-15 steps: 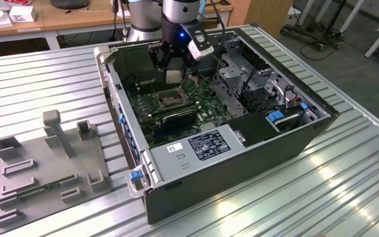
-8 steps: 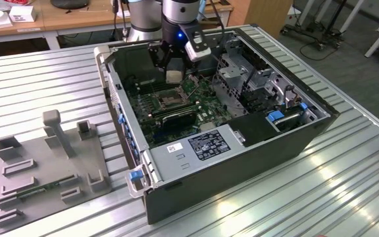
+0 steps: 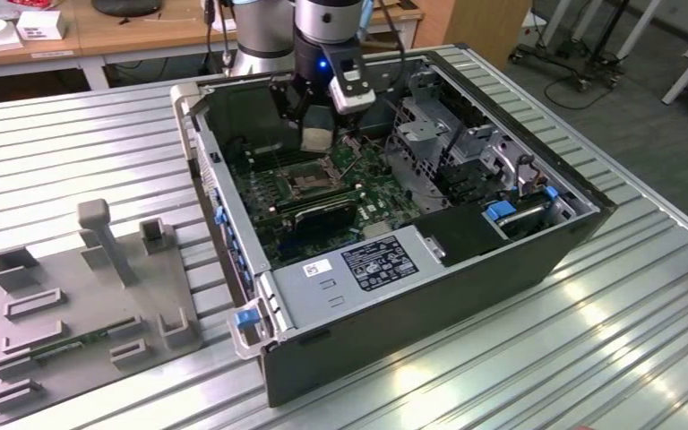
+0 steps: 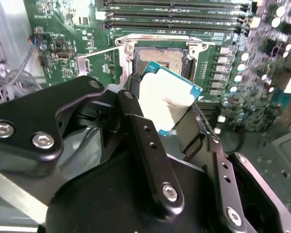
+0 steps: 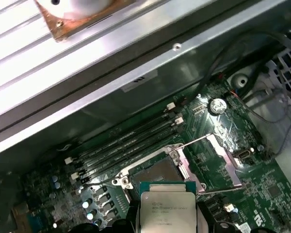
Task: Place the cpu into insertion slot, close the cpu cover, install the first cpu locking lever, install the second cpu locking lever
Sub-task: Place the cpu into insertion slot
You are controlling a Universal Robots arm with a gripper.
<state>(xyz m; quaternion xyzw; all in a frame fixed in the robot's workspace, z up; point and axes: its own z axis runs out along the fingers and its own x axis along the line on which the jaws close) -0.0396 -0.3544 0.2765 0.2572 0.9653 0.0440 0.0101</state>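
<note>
**Cpu in the claw, not in the slot yet**

Looking down into an open computer case (image 3: pixel 440 296), laid open side up on a slatted metal tabletop (image 3: pixel 595 349). Arm reaching in from above, claw (image 3: pixel 318 134) clenched on the cpu (image 4: pixel 167 94) by two opposite edges between the black fingers (image 4: pixel 136 126) (silver-grey lid facing the cameras, teal board edge peeking out around it). Held tilted in the second wrist view, up in the air over the green motherboard (image 3: pixel 368 193), not seated.

Right past the chip in both wrist views: the insertion slot (image 5: pixel 157 172), dark centre bare and silvery rim around it. Cpu cover (image 5: pixel 222 147) flipped open and off to one side of the socket, so not closed over anything. Long black memory slots (image 5: pixel 121 141) running alongside the socket on its other side, plus a round coin cell (image 5: pixel 217 105) further out on the board.

On writing: a few lines of small print on the chip's lid in the first wrist view. Also two stickers (image 3: pixel 374 264), one white and one black, on the grey metal box at the near end of the case.

Over on the exterior view's left, well apart from the case: a grey fixture plate (image 3: pixel 81 305) with upright posts and brackets.
</note>
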